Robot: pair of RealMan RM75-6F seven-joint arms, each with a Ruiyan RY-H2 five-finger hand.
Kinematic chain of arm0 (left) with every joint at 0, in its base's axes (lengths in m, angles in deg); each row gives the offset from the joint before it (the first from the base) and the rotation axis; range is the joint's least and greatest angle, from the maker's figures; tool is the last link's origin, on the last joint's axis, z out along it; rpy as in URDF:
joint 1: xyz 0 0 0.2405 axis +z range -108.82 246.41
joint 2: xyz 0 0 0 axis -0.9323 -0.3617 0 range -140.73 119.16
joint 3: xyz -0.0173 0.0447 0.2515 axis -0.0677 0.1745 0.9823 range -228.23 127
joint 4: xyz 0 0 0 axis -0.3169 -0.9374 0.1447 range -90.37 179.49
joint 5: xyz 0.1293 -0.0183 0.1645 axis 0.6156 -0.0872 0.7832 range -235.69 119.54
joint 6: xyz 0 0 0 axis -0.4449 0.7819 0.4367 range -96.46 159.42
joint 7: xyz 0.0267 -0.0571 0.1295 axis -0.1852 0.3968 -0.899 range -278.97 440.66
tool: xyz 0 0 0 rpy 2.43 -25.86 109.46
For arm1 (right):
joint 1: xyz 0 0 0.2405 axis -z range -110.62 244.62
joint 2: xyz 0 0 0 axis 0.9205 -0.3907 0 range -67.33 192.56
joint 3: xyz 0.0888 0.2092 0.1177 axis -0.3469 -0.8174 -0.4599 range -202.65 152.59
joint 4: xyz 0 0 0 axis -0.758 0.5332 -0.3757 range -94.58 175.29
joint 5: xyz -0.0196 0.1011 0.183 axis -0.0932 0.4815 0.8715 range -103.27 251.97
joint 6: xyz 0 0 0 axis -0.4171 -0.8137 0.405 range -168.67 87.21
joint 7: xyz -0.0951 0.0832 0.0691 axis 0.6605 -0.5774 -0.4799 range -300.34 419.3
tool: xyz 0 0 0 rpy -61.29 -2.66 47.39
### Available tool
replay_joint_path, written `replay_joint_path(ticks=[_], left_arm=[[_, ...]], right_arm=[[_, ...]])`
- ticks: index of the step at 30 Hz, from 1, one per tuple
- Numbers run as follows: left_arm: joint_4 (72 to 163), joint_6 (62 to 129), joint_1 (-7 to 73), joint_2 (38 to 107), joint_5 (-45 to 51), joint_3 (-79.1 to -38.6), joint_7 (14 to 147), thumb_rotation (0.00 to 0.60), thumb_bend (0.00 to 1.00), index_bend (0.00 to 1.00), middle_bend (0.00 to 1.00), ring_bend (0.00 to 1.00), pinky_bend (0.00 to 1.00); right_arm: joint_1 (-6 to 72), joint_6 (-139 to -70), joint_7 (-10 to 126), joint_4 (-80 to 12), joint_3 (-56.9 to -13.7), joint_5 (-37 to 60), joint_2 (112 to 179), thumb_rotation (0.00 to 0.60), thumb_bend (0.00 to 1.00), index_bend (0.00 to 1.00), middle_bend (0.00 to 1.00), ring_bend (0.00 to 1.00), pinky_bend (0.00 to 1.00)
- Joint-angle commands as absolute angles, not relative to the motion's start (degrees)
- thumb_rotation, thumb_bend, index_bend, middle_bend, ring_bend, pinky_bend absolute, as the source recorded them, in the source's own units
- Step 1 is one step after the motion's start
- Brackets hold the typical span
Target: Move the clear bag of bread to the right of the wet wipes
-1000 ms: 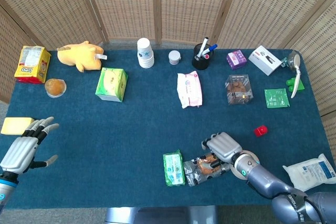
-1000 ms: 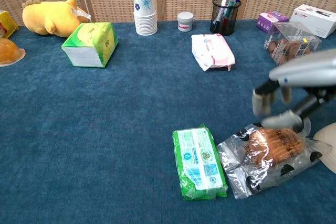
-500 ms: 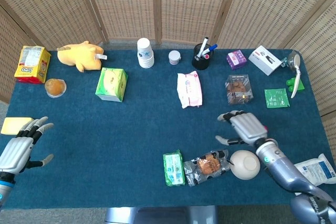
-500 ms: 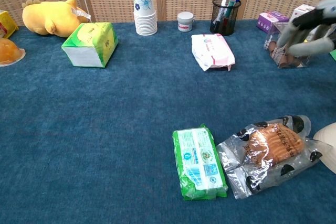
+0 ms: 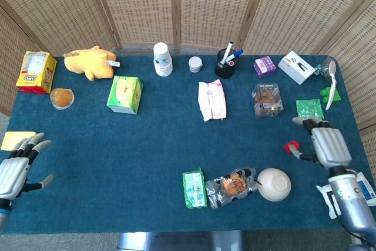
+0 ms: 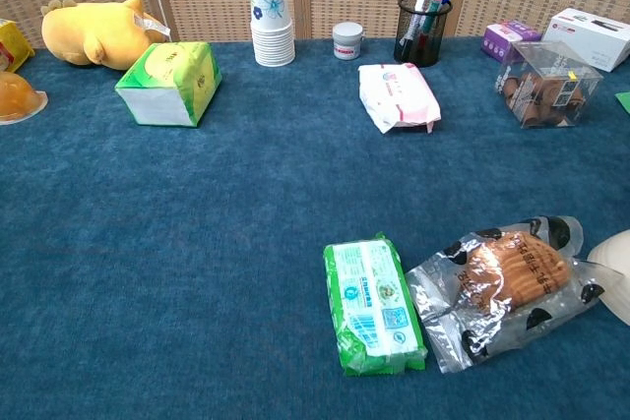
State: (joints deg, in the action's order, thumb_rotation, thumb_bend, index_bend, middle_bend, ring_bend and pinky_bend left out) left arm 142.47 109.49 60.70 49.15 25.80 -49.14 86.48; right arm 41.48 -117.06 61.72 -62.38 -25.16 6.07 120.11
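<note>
The clear bag of bread lies flat on the blue table, directly right of the green wet wipes pack and touching its edge. My right hand hovers far to the right of the bag, fingers spread and holding nothing. My left hand stays at the table's left edge, fingers apart and holding nothing. Neither hand shows in the chest view.
A cream bowl sits upside down just right of the bag. A red block lies by my right hand, a white pouch below it. A pink wipes pack, cookie box, pen cup, paper cups and green tissue box stand further back.
My right hand let go of the bread bag, rose off it and swung right toward the table's edge. The bag stays beside the wet wipes. My left hand drifted slightly down and left.
</note>
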Motion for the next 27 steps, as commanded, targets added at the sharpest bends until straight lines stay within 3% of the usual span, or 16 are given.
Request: replay_joint_path(ticks=[1,9,27], left_arm=[[142.9,111.1,61.8,49.2,26.5,-48.8,86.0,0.6,0.3,0.17,0.03,0.0,0.0],[144.3,115.0,64.8,49.3,29.6,-46.8,84.3,0.6,0.3,0.18,0.04,0.0,0.0],[147.1,115.2,65.1,49.5,30.9,-47.3,80.5,0.6,0.3,0.18,0.04,0.0,0.0]], right_arm=[[46.6,-123.3,62.1,-59.4,-25.3,5.1,123.4,0.499,0.35,0.23,0.3,0.18,0.27],[54.8,-131.2,60.2,-54.6,-25.0,3.7,128.8,0.5,0.35,0.23,0.3,0.17,0.25],[58.2,-129.1,59.4,-53.3,-27.6,0.2,128.9,0.515,0.35,0.23,0.3,0.17,0.25]])
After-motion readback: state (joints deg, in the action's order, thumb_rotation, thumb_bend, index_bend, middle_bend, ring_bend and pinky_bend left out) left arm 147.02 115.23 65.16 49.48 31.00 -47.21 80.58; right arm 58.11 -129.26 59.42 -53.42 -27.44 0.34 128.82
